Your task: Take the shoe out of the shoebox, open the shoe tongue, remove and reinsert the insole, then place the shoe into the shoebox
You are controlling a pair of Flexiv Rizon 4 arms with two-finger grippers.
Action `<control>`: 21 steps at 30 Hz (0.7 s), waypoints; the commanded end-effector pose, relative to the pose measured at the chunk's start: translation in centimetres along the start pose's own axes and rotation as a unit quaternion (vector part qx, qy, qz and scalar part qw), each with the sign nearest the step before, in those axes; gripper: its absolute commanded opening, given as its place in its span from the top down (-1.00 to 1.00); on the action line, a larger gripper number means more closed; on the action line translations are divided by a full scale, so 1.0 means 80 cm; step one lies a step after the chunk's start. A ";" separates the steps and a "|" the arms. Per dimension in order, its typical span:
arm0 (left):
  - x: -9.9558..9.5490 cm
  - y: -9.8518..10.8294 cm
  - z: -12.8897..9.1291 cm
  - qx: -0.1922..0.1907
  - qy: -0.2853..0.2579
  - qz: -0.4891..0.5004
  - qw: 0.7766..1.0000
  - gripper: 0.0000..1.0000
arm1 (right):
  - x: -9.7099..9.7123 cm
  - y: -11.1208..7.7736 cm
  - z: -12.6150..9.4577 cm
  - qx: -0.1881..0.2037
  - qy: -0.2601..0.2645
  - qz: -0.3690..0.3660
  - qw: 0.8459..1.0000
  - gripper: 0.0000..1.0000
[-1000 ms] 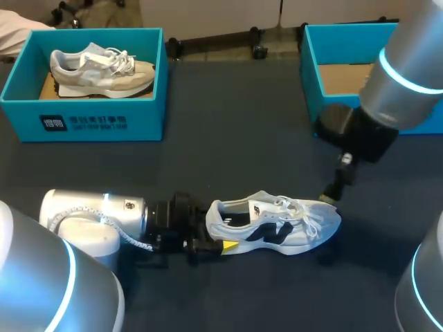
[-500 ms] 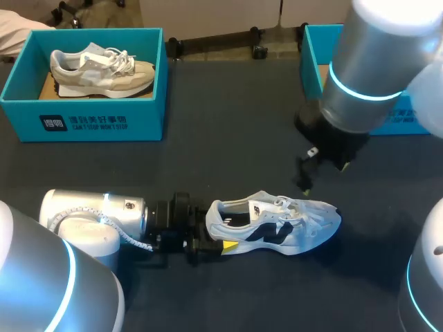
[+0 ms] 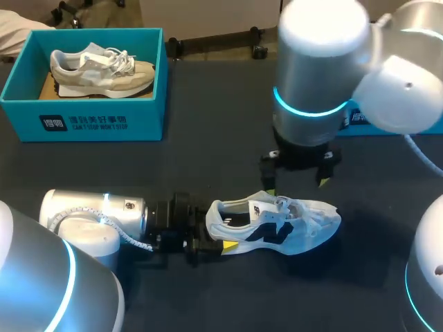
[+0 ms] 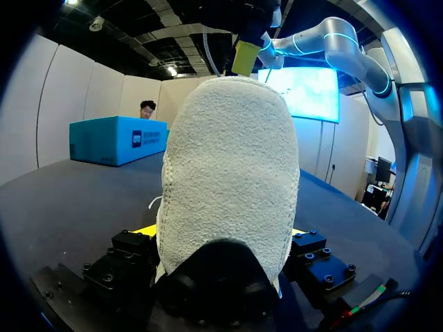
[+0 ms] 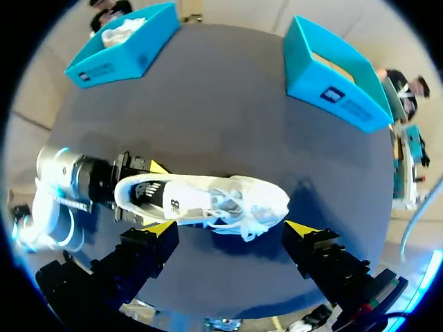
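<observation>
White shoe [image 3: 277,225] upright on dark counter [image 3: 208,138], outside both boxes. Left jaws clamp shoe's heel from two sides, while right jaws hang spread wide above its laces, clear of them. Blue shoebox [image 5: 332,69] well apart from shoe, toe side; second box [image 3: 83,121], holding beige shoe [image 3: 100,69], well apart, heel side

Three cameras, one white shoe [image 3: 273,225]
Head view looks down from behind; left wrist view sits low against its heel (very close); right wrist view faces straight down over it.
</observation>
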State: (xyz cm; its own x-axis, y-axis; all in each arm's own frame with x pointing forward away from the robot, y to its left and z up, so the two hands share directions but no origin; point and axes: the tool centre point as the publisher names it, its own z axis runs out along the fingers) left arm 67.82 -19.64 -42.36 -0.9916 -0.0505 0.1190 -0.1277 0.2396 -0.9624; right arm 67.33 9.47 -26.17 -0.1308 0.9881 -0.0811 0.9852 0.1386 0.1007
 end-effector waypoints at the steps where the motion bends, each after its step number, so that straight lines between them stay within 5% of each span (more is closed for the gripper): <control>1: -0.001 0.009 -0.005 -0.002 0.001 -0.001 1.000 1.00 | 0.031 -0.001 0.010 0.006 -0.070 0.017 0.997 -1.00; 15: -0.001 0.009 -0.005 -0.002 0.001 -0.001 1.000 1.00 | 0.030 -0.013 0.012 0.005 -0.072 0.041 0.997 -1.00; 21: -0.001 0.009 -0.005 -0.002 0.001 -0.001 1.000 1.00 | 0.047 -0.001 0.024 -0.002 -0.088 0.027 0.996 -1.00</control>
State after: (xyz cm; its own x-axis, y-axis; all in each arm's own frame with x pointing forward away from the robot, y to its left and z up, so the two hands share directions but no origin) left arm 67.81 -19.63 -42.35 -0.9916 -0.0506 0.1191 -0.1278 0.2396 -0.9624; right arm 66.77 11.76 -27.47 -0.0606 0.9732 -0.2220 0.9893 0.0882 0.1162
